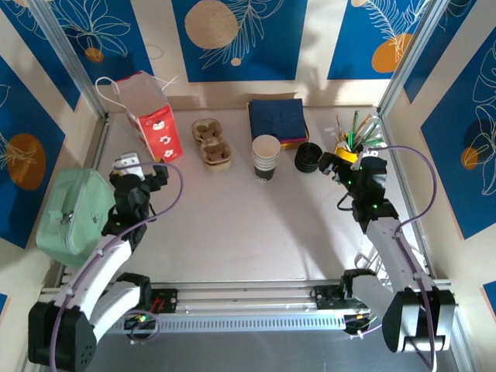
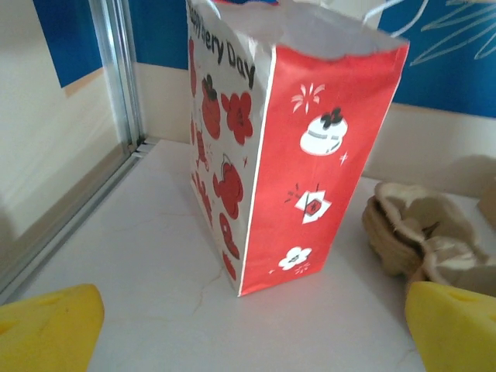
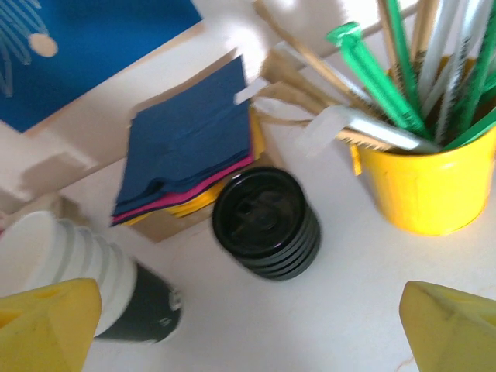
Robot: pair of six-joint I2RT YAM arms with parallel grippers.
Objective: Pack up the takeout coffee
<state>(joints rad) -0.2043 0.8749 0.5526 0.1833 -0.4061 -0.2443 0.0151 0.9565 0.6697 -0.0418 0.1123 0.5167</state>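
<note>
Takeout coffee cup: cannot tell which one it is, the cups sit nested in one pile. White cup stack, dark band low on the bottom cup, stands mid-back on the table. Black lid stack is just right of it, not touching. Navy napkins lie behind both, and the yellow utensil pot is right of the lids. Red paper bag stands upright back-left, with the pulp cup carrier between bag and cups. Left gripper: jaws wide, empty, facing the bag. Right gripper: jaws wide, empty, near lids and pot. Green pouch is at the left edge.
</note>
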